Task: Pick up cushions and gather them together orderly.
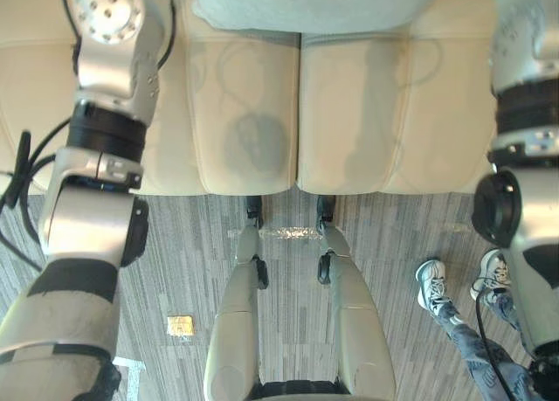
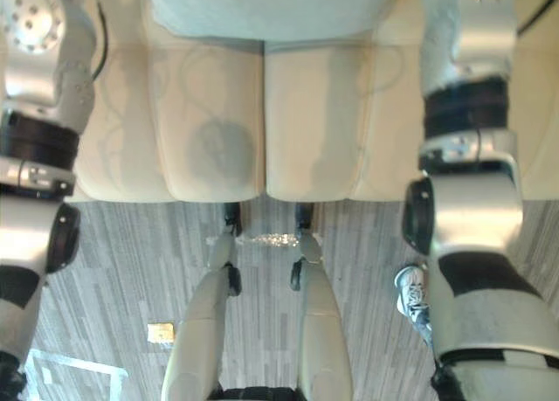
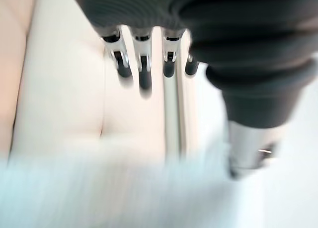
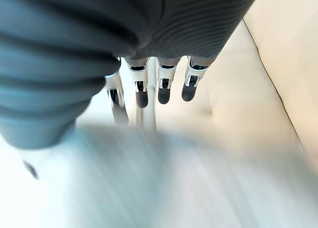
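A pale blue-grey cushion (image 1: 314, 3) lies on a cream sofa (image 1: 376, 113), at the back of the seat and across the seam where the sofa's two seat pads meet. The robot's arms reach over the sofa's seat, one on either side of the cushion.

In the left wrist view, the left hand (image 3: 143, 69) has its fingers straight and slightly apart, pointing along the sofa's seat. The cushion is a soft blur close by the thumb (image 3: 246, 148). Whether thumb or palm touches the fabric cannot be told.

In the right wrist view, the right hand (image 4: 164, 86) is likewise wide, with straight fingers. The cushion is close beside them and nothing is curled round it. Neither hand grips anything.

The step in hand appears to be the release of the cushion onto the sofa, since the hands flank the cushion and are opening. The next move likely calls for drawing both palms back from the cushion. They would need to press firmly enough that the soft filling does not slip, then lift it clear of the sofa.

In front of the sofa is grey striped carpet (image 1: 175, 252). A person's white shoes (image 1: 432, 286) stand on it near the sofa's front edge, toward the robot's right. A small yellow tag (image 1: 181, 325) lies farther out from the sofa.
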